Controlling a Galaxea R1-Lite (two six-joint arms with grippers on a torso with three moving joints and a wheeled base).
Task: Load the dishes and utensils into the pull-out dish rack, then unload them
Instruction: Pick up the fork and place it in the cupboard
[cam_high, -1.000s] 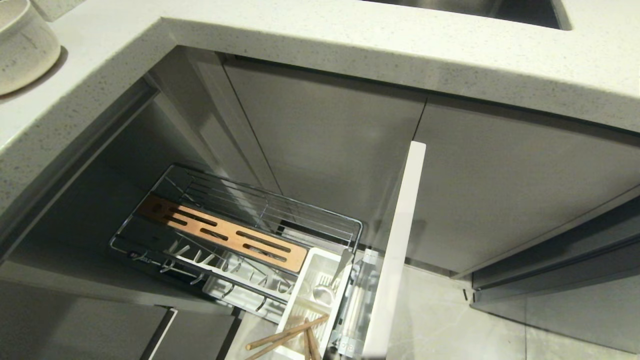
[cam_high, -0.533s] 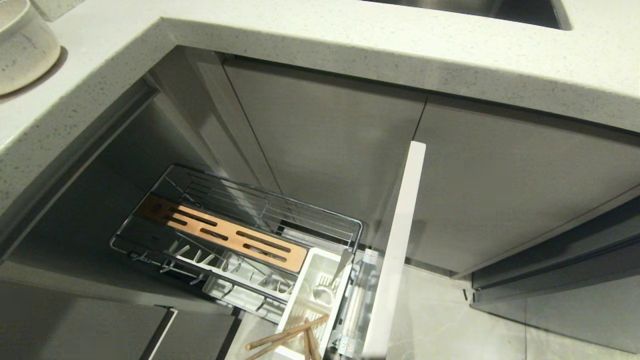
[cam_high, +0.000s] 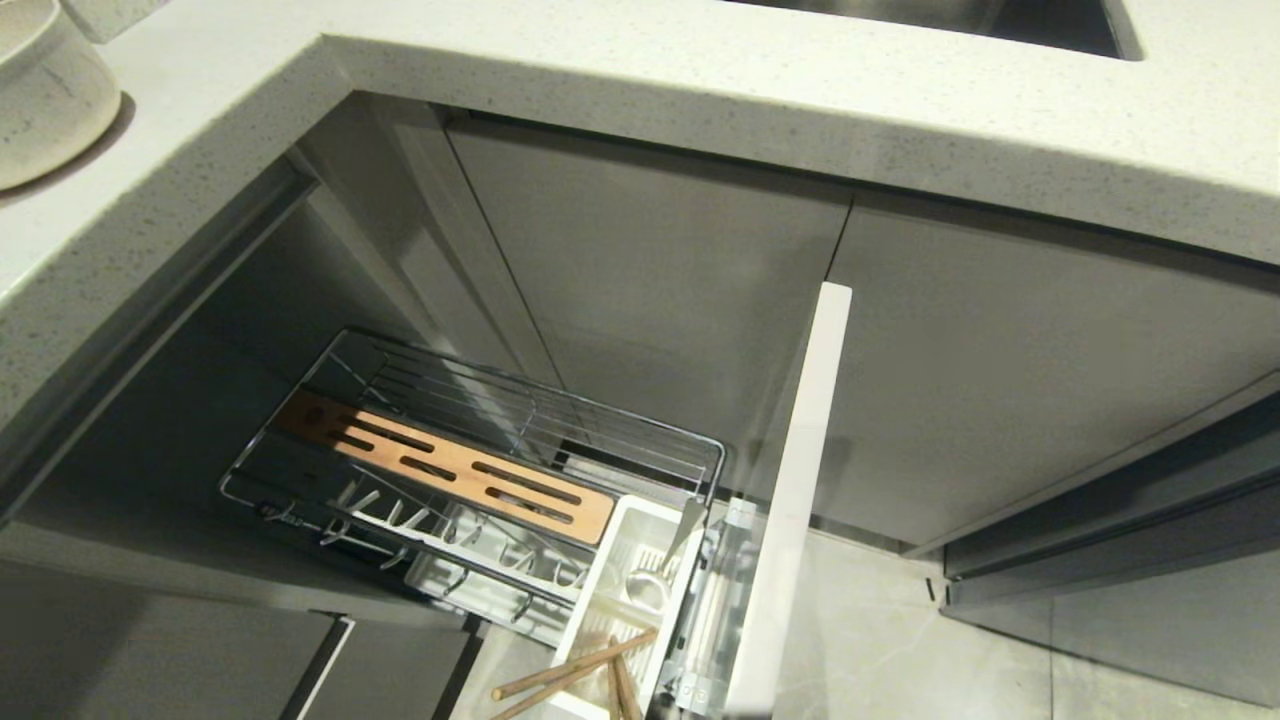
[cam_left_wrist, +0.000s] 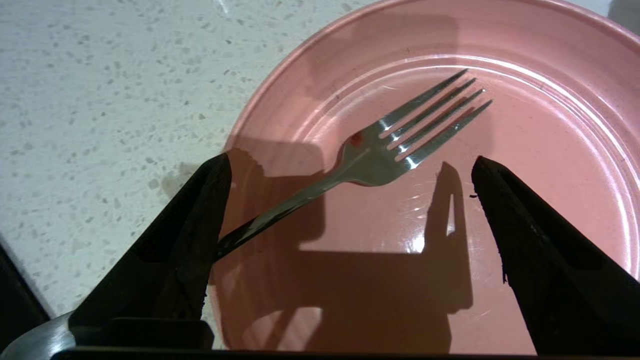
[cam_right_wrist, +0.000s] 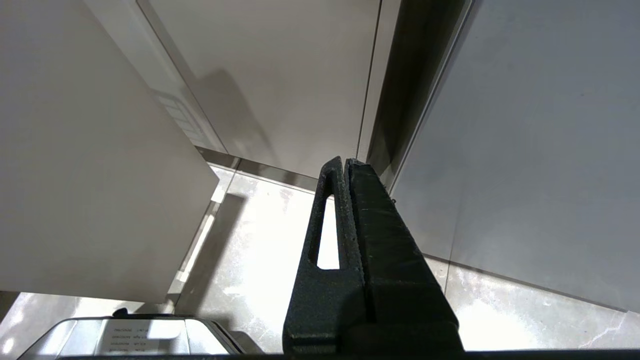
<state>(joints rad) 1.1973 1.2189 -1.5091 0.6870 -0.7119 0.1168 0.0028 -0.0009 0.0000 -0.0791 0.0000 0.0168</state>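
Fork (cam_left_wrist: 380, 160) lies free on the pink plate (cam_left_wrist: 525, 150) between the wide-spread fingers of the left tool (cam_left_wrist: 350, 170), which grips nothing. Plate sits on the speckled counter (cam_left_wrist: 100, 90). Loading looks underway; the fork likely comes next.

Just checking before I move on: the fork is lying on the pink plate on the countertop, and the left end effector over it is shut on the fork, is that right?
Not quite. The left wrist view shows the left end effector open, its fingers spread on either side of the fork, which lies free. The rest stands: the fork lies on the pink plate, on the countertop.
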